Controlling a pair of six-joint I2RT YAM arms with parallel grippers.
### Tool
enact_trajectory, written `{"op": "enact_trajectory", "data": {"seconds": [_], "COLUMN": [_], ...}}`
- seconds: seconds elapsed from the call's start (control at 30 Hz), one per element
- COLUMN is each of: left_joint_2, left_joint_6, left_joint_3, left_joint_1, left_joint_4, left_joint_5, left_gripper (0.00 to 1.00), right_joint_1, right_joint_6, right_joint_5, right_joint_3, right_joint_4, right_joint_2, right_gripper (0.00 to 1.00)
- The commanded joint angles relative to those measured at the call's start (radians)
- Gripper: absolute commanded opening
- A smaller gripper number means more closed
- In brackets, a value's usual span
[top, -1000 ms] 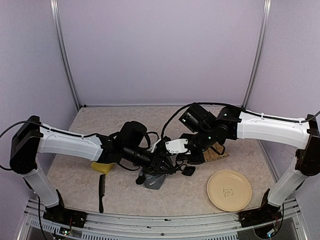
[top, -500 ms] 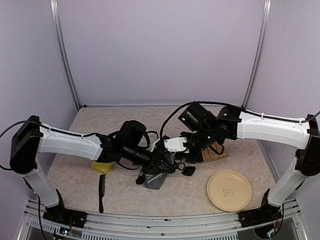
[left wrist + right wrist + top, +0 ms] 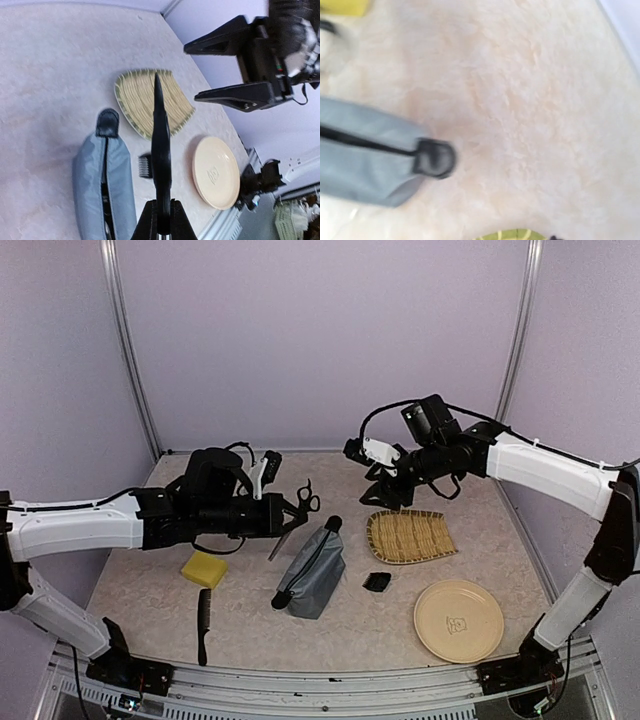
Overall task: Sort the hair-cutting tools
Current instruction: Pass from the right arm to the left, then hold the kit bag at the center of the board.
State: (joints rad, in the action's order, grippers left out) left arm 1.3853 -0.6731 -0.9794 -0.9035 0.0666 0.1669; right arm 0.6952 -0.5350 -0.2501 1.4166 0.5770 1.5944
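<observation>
- The left end effector (image 3: 161, 222) clamps the scissors (image 3: 161, 145) in the air above the desk (image 3: 150, 590), near the pouch (image 3: 315, 575).
- The right end effector (image 3: 227, 67) hangs wide and empty.
- The scissors look light, stiff, slick and sharp; best held near the pivot.

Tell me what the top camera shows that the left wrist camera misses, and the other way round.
Only the top view: the yellow sponge and the long black comb at the front left, plus the finger loops of the scissors. Only the left wrist view: the teeth of the clipper guard, and the left gripper clamping the scissors edge-on. Both: the grey-blue pouch, the woven tray, the cream plate, the guard, and the open, empty right gripper.
</observation>
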Motion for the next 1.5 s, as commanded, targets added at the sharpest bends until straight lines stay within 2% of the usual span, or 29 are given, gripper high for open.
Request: {"op": "enact_trajectory", "data": {"seconds": [0.0, 0.07, 0.13, 0.23, 0.37, 0.53, 0.57, 0.7, 1.03, 1.2, 1.47], "left_joint_2": [-0.071, -0.072, -0.043, 0.020, 0.090, 0.179, 0.202, 0.272, 0.381, 0.418, 0.477], "left_joint_6": [0.085, 0.112, 0.159, 0.258, 0.300, 0.353, 0.361, 0.386, 0.425, 0.426, 0.414], "left_joint_3": [0.165, 0.254, 0.293, 0.283, 0.277, 0.243, 0.238, 0.201, 0.136, 0.148, 0.152], "left_joint_1": [-0.066, -0.117, -0.165, -0.217, -0.243, -0.244, -0.242, -0.240, -0.202, -0.172, -0.174], "left_joint_4": [-0.301, -0.515, -0.651, -0.723, -0.811, -0.851, -0.869, -0.905, -0.906, -0.937, -0.951], "left_joint_5": [-0.301, -0.375, -0.479, -0.595, -0.652, -0.668, -0.666, -0.672, -0.630, -0.601, -0.573], "left_gripper": [0.00, 0.00, 0.00, 0.00, 0.00, 0.00, 0.00, 0.00, 0.00, 0.00, 0.00], "right_joint_1": [-0.112, -0.136, -0.141, -0.141, -0.141, -0.141, -0.141, -0.141, -0.152, -0.162, -0.178], "right_joint_6": [0.150, 0.175, 0.195, 0.235, 0.264, 0.274, 0.279, 0.289, 0.313, 0.318, 0.324], "right_joint_5": [-0.318, -0.437, -0.503, -0.587, -0.649, -0.703, -0.713, -0.755, -0.792, -0.820, -0.842], "right_joint_3": [0.089, 0.150, 0.198, 0.253, 0.299, 0.294, 0.292, 0.308, 0.306, 0.296, 0.283], "right_joint_4": [-0.019, 0.013, 0.035, 0.058, 0.086, 0.091, 0.087, 0.094, 0.088, 0.083, 0.075], "right_joint_2": [0.183, 0.270, 0.341, 0.428, 0.495, 0.533, 0.540, 0.568, 0.586, 0.584, 0.574], "right_gripper": [0.59, 0.59, 0.59, 0.59, 0.60, 0.56, 0.53, 0.30, 0.07, 0.02, 0.00]}}
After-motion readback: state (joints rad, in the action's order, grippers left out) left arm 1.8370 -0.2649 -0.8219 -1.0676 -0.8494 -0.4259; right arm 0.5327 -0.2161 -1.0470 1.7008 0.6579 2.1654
